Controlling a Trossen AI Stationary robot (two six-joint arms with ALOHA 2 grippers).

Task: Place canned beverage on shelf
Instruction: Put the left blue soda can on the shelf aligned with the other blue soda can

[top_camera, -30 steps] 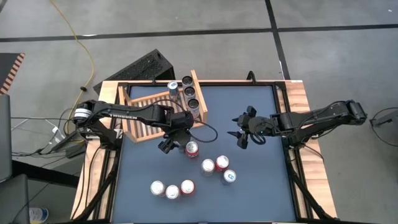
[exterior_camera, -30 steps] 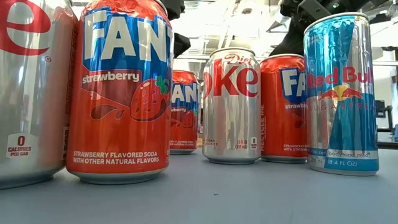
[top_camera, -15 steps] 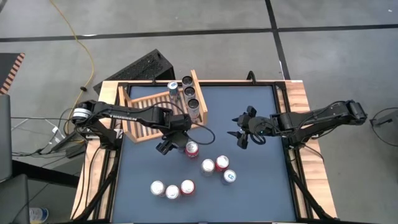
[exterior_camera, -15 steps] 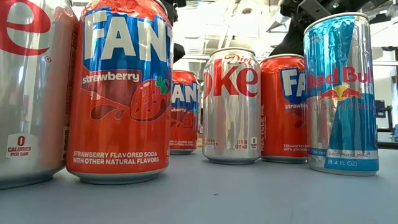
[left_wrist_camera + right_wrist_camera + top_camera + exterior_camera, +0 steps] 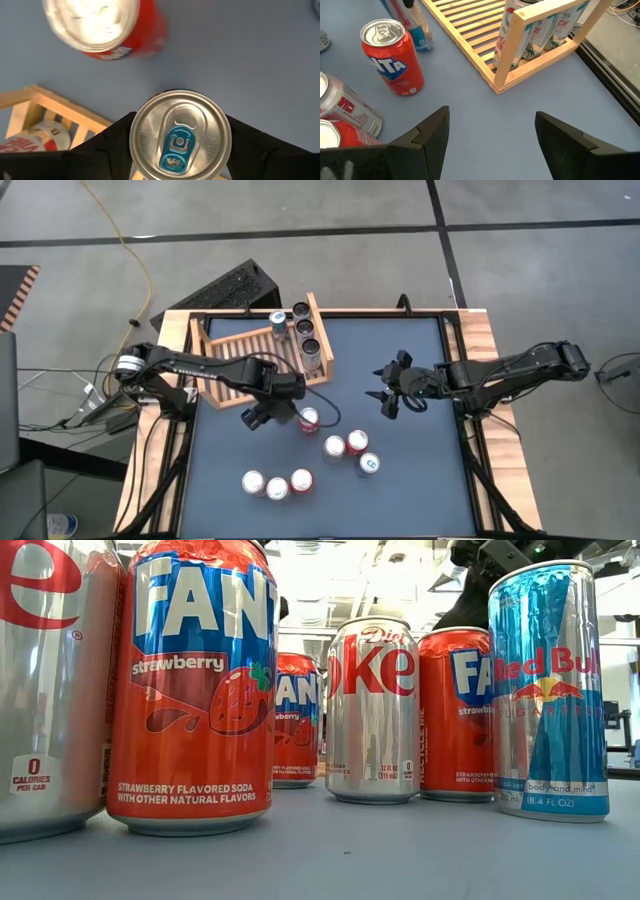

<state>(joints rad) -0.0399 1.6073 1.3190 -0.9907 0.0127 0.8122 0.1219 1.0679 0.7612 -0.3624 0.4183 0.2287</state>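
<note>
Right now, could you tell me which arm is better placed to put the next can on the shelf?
Left. The left gripper grips a blue-tabbed can, and the shelf is close beside it. The right gripper hangs open and empty, farther off.

Silver can with blue tab (image 5: 180, 134), upright, lower centre of frame. Light-wood slatted shelf (image 5: 240, 345) upper left, cans along its right side.
</note>
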